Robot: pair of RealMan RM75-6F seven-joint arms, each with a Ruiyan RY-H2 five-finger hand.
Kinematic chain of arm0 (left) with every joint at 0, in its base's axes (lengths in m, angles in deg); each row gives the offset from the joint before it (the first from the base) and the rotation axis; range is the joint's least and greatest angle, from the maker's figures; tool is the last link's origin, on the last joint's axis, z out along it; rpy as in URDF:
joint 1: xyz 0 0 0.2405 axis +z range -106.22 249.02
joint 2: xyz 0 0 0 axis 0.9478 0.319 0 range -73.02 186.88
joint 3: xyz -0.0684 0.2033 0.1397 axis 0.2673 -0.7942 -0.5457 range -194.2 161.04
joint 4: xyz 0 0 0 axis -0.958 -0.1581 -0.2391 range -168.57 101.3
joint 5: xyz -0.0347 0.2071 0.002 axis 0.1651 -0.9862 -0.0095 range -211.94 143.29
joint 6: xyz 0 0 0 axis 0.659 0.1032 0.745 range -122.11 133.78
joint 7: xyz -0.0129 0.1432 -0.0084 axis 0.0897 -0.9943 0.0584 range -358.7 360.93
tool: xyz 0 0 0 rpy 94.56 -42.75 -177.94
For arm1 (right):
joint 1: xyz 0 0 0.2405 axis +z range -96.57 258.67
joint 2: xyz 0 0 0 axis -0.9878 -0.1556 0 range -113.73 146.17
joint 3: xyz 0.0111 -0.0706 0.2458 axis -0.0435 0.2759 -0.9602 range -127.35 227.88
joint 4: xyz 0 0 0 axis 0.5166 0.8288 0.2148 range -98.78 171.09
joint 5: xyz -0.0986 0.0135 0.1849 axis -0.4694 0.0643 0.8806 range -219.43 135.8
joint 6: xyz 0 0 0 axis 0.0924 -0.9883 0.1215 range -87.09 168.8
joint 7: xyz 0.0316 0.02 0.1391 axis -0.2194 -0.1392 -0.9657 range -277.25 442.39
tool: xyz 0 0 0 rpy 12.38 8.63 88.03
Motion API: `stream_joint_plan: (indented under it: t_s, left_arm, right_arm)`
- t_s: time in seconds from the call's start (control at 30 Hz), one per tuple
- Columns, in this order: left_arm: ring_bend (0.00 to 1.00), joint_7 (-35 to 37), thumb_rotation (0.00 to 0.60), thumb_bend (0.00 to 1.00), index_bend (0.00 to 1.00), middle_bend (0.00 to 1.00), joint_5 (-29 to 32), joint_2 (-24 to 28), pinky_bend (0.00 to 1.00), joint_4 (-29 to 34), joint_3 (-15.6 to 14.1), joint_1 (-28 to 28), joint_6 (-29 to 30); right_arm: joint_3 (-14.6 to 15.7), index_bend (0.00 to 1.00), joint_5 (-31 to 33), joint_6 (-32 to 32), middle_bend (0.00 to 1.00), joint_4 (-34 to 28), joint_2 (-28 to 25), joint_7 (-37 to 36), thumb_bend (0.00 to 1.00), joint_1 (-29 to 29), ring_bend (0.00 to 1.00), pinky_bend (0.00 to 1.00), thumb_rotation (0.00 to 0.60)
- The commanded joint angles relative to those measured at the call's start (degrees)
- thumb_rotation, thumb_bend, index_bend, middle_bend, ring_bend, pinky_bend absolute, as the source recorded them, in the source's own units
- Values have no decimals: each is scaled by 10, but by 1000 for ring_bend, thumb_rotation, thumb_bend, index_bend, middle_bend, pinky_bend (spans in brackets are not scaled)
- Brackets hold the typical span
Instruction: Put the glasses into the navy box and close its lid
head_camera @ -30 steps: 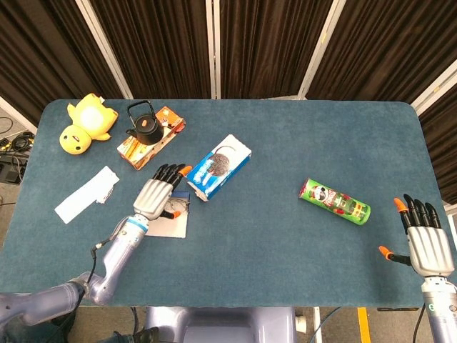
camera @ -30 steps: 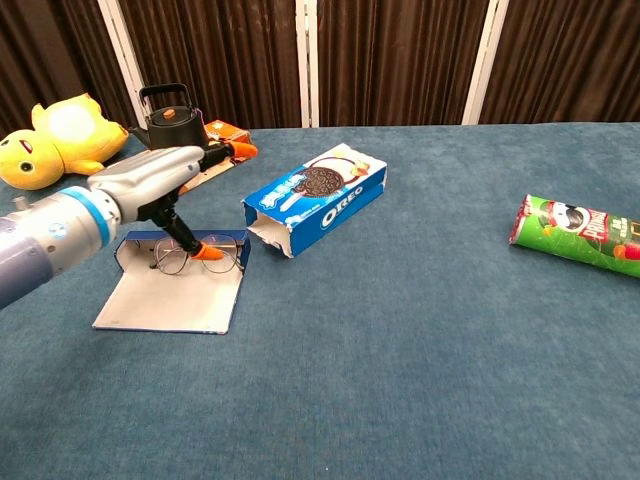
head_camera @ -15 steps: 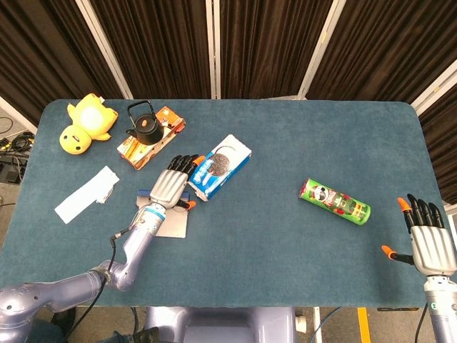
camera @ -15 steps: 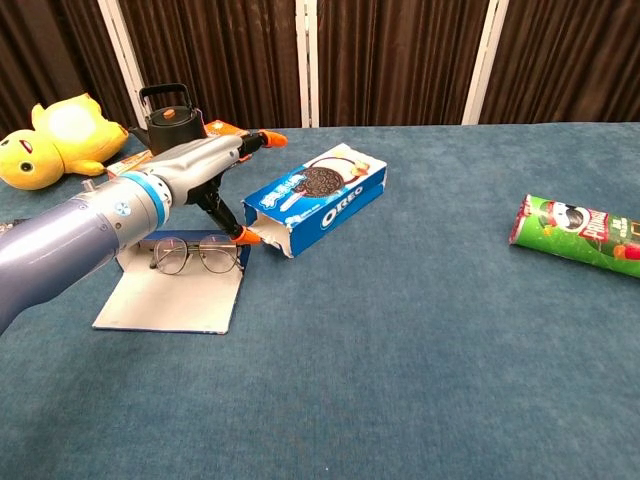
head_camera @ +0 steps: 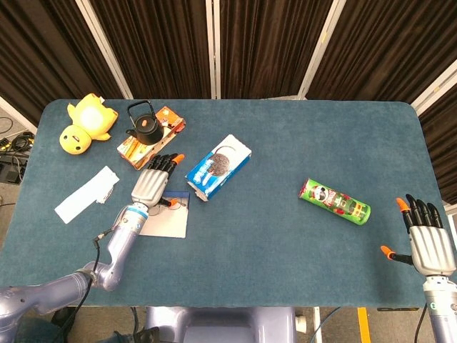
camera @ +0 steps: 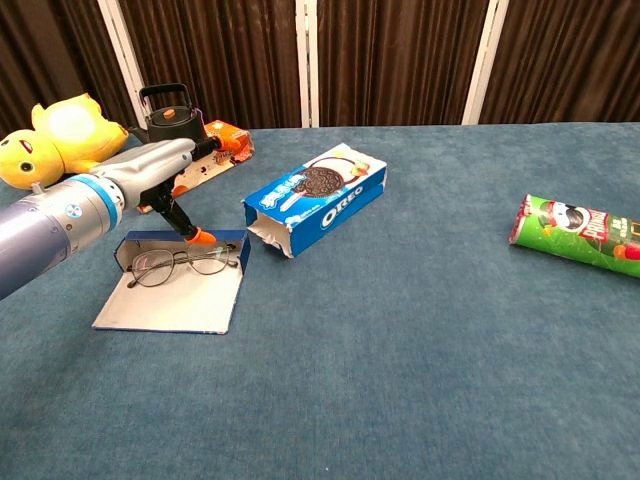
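Observation:
The navy box (camera: 226,243) stands open at the table's left, its pale lid (camera: 168,305) lying flat toward me. Thin wire glasses (camera: 182,264) lie tilted in the box near its back wall; in the head view the glasses (head_camera: 175,203) are a faint outline partly hidden by my left hand. My left hand (camera: 160,172) hovers over the box's back wall, fingers stretched out, holding nothing, its orange thumb tip low at the box's rim; from above the left hand (head_camera: 151,185) hides part of the box. My right hand (head_camera: 428,241) rests open at the front right, far from everything.
An Oreo box (camera: 316,196) lies just right of the navy box. A black kettle (camera: 170,117) sits on an orange packet (head_camera: 151,137) behind it, with a yellow duck plush (camera: 62,137) further left. A white paper (head_camera: 87,194) lies left. A green Pringles can (head_camera: 334,201) lies right.
My left hand drew back to the left, away from the Oreo box, and now sits over the navy box's rear. The glasses have tipped and slid slightly left. The right hand stayed put.

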Motion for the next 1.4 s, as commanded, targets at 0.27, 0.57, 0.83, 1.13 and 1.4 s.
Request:
stream_joint_plan:
  t_s: [0.27, 0.57, 0.83, 1.13, 1.4]
  left_arm:
    - [0, -24, 600, 67, 0, 0, 7, 53, 0, 61, -36, 20, -25]
    - [0, -43, 600, 66, 0, 0, 10, 55, 0, 39, -59, 31, -30]
    - [0, -1, 600, 67, 0, 0, -22, 39, 0, -18, -61, 25, -29]
    - [0, -5, 600, 74, 0, 0, -20, 21, 0, -68, -50, 6, -49]
    - [0, 53, 600, 78, 0, 0, -63, 48, 0, -34, -56, 21, -7]
  right_arm:
    - [0, 0, 1, 1, 0, -1, 0, 1, 0, 0, 0, 0, 600]
    - [1, 0, 0, 1, 0, -2, 0, 3, 0, 0, 0, 0, 600]
    - [1, 0, 3, 3, 0, 1, 2, 3, 0, 1, 0, 0, 600]
    - [1, 0, 5, 6, 0, 2, 3, 3, 0, 2, 0, 0, 600]
    - [0, 0, 6, 6, 0, 3, 2, 1, 0, 2, 0, 0, 600]
